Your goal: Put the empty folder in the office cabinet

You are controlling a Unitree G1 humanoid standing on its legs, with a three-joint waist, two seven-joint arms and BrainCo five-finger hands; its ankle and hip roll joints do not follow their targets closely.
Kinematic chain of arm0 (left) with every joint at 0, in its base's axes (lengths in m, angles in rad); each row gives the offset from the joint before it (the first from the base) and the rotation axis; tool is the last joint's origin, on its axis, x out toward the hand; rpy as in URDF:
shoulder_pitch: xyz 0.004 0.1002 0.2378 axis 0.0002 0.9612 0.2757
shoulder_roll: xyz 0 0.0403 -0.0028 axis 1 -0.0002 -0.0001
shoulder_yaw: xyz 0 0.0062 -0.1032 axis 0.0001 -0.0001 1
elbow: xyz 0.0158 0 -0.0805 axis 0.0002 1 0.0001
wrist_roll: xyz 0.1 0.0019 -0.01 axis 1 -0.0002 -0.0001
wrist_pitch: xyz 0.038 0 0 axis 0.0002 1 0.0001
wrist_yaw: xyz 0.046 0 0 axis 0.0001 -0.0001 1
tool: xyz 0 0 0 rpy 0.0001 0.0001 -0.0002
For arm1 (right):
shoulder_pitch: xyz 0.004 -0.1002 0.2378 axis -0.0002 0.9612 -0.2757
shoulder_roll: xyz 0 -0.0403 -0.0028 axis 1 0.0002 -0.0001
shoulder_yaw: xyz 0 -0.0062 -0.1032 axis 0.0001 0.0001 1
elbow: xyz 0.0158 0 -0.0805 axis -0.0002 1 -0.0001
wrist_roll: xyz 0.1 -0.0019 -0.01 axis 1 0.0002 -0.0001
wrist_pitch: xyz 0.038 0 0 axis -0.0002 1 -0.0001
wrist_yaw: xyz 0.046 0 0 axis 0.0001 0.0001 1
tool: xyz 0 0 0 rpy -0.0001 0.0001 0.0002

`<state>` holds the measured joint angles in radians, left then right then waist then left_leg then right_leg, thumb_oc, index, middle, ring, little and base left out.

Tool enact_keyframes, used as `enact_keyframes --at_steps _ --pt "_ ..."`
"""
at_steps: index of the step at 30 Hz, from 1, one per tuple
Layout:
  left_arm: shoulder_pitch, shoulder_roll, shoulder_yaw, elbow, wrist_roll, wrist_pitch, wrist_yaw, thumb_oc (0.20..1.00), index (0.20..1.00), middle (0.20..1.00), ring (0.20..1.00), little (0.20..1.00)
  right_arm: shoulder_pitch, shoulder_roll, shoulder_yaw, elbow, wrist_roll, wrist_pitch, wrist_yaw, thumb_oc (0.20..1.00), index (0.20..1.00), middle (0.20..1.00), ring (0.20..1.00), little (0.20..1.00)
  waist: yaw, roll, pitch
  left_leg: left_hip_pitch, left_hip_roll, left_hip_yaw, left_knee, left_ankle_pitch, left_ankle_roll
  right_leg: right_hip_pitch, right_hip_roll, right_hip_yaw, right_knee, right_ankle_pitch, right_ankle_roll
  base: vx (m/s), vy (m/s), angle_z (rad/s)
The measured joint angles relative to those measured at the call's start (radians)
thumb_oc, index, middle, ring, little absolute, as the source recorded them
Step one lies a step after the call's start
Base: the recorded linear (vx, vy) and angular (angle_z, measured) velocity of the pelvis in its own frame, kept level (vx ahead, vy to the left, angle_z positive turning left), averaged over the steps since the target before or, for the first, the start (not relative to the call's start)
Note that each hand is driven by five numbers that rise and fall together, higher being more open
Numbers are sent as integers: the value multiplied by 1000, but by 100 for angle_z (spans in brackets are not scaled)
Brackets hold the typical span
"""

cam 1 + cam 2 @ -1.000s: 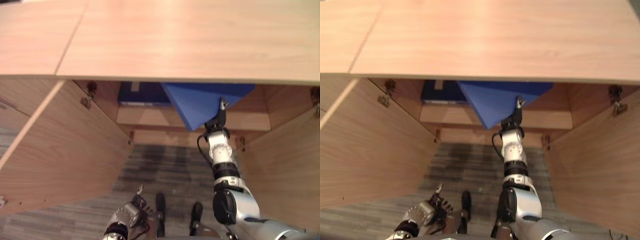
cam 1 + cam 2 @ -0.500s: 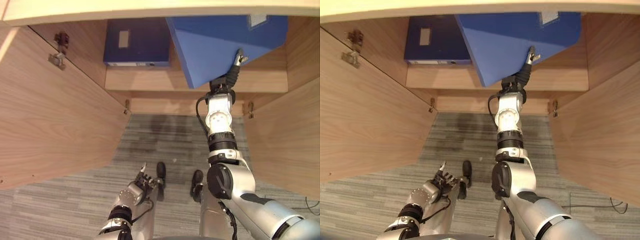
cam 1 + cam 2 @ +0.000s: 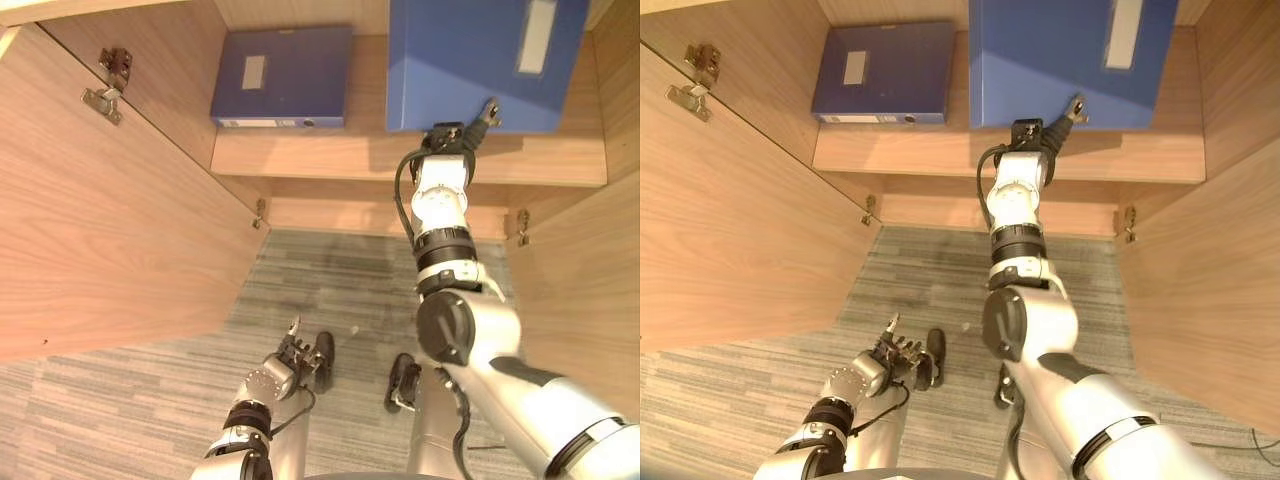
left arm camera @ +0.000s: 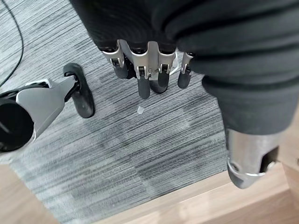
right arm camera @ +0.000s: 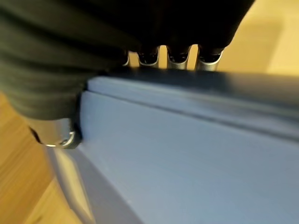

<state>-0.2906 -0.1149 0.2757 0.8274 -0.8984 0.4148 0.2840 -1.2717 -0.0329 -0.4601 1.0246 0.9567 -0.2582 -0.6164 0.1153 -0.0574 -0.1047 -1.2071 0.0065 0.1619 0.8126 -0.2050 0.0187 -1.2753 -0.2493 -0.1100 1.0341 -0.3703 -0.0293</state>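
Far left of the frame, the open cabinet door (image 3: pixel 110 210) is seen swung out, with a metal hinge (image 3: pixel 105 85) near its top corner. Down at the lower left, the left hand (image 3: pixel 290 352) is hung low over the grey carpet (image 3: pixel 330 280); in its wrist view the fingers (image 4: pixel 145 77) are held straight and relaxed, and nothing is held or touched by them.

A bit further right, at the upper middle, a dark blue folder (image 3: pixel 283 76) is laid flat on the shelf (image 3: pixel 330 155), with a small pale label on its cover.

Right of that, at the upper right of the frame, the lighter blue folder (image 3: pixel 470 55) is found on the same shelf, well inside the cabinet, just beside the dark one but apart from it, with a long pale label (image 3: pixel 536 35) near its right edge. Its near edge is met by the right hand (image 3: pixel 462 128), reached up from the lower right. In the right wrist view the fingers (image 5: pixel 177 58) are seen wrapped over the folder's far edge and the thumb (image 5: pixel 60 133) is pressed on the near face, so the folder is gripped.
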Motion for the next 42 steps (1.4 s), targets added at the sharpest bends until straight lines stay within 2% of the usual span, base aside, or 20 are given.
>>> enact_keyframes --at_steps 1,2,3,6,11,19,35,36,37,39,42 --pt "1 1 1 5 -20 -10 7 1000 1000 1000 1000 1000 -21 -44 24 75 -3 23 -90 200 200 200 200 200 -3 -1 -2 -4 -1 0 -1 1 -1 -1 -1 -2 -4 1 1 0 0 0" --pt "1 1 2 6 -22 -15 9 1000 1000 1000 1000 1000 -21 -53 24 80 -4 26 -100 200 200 200 200 200 -7 -2 -2 -4 -1 0 -4 1 -1 -2 -1 -3 -8 2 3 -34 10 -2" --pt "2 0 15 12 -39 -27 9 1000 1000 1000 1000 1000 -69 -89 50 209 -7 20 -129 200 200 200 200 200 -14 -3 -3 -6 -1 -1 -8 1 -1 -1 -2 -4 -16 5 7 0 0 0" --pt "2 -1 31 16 -48 -33 6 1000 1000 1000 1000 1000 -129 -172 63 371 -10 27 -183 200 200 200 200 200 -23 -7 -5 -8 -1 -1 -17 1 -1 0 -1 -7 -31 10 11 3 3 -2" --pt "2 -1 40 27 -78 -35 3 1000 1000 1000 1000 1000 -141 -254 72 402 -11 27 -236 200 200 200 200 200 -30 -9 -7 -10 -2 0 -27 1 0 0 -1 -10 -47 15 15 -7 0 -1" --pt "3 0 38 33 -80 -20 -1 1000 1000 1000 1000 1000 -209 -262 84 396 6 27 -248 200 200 200 200 200 -45 -10 -6 -18 -2 -1 -31 0 1 -7 0 -12 -50 14 15 4 0 0" --pt "3 5 39 18 -99 -24 -35 1000 1000 1000 1000 1000 -368 -281 252 380 6 27 -222 200 200 200 200 200 -46 -13 -4 -63 -3 -3 -29 -1 2 -50 -3 -17 -46 10 15 2 -1 0" --pt "3 6 39 16 -99 -24 -35 1000 1000 1000 1000 1000 -369 -283 266 380 7 28 -217 517 517 517 517 517 -46 -14 -4 -63 -3 -3 -30 -1 2 -50 -4 -17 -46 11 15 0 0 0" --pt "3 4 39 15 -99 -24 -35 1000 1000 1000 1000 1000 -370 -282 266 377 7 28 -204 1000 1000 1000 1000 1000 -46 -15 -3 -64 -4 -3 -30 -1 3 -51 -4 -17 -46 9 16 32 -4 1" --pt "3 6 39 14 -101 -24 -35 1000 1000 1000 1000 1000 -370 -272 259 374 21 35 -183 1000 1000 1000 1000 1000 -46 -15 -3 -65 -4 -3 -29 -2 3 -51 -4 -17 -46 7 15 0 0 0" --pt "3 0 39 14 -109 -24 -34 1000 1000 1000 1000 1000 -370 -262 263 339 122 101 -115 1000 1000 1000 1000 1000 -46 -16 -3 -66 -4 -4 -29 -2 3 -52 -5 -19 -45 7 14 0 0 0"
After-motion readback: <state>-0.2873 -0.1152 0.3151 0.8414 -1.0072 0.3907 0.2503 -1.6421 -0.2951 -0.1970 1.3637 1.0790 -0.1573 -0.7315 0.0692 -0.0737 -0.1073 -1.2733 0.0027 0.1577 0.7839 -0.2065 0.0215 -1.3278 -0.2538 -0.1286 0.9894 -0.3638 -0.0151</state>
